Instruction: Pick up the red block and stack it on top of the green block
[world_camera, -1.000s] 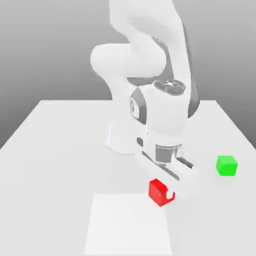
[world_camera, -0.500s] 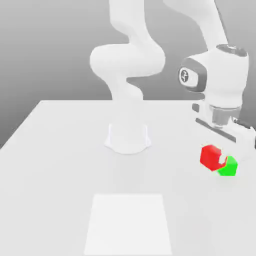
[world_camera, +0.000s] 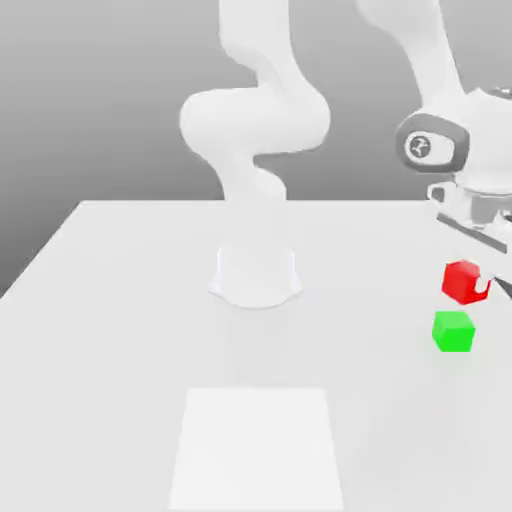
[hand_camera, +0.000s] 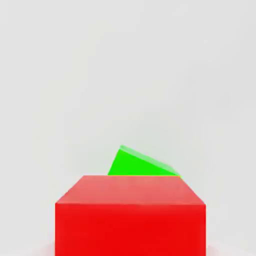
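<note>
- Pincer (world_camera: 483, 283): you have it closed on the red block (world_camera: 461, 284), its opening only as wide as that block; the grip appears secure.
- Red block: held at the exterior view's right, seemingly raised above the counter (world_camera: 120, 340); exact clearance cannot be determined.
- Green block (world_camera: 453, 332): sits on the counter toward the exterior view's right, near the red block and apart from it in that view.
- Placement risk: the stack is not made. In the hand view the red block hides part of the green one, so you could misjudge the offset and release over an edge; the red block would then tip or fall.
- Rotation risk: the blocks' edges are not parallel in the hand view. Set down so, the corners would overhang and support would shrink.
- Collision risk: should you travel sideways too low, the red block's underside could push the green block away.
- Release risk: opening before full contact, or unevenly, could drop or drag the red block.
</note>
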